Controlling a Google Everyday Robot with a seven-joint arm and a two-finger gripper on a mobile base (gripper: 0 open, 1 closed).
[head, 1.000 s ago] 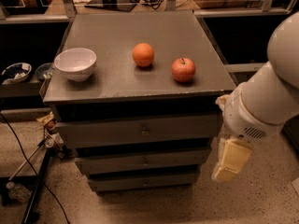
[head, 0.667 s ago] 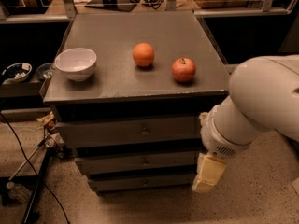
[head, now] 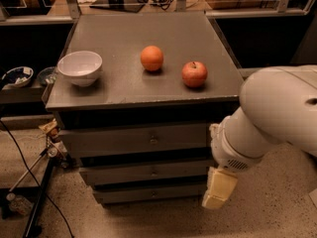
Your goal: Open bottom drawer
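The robot's cream-coloured hand hangs just beside the right end of the slim flat grey bottom drawer; clenched or released, I cannot tell.

single high front view, angled down, near; fingers lower right

Robot lab: cables on speckled floor, grey drawer cabinet, tool low at its front.
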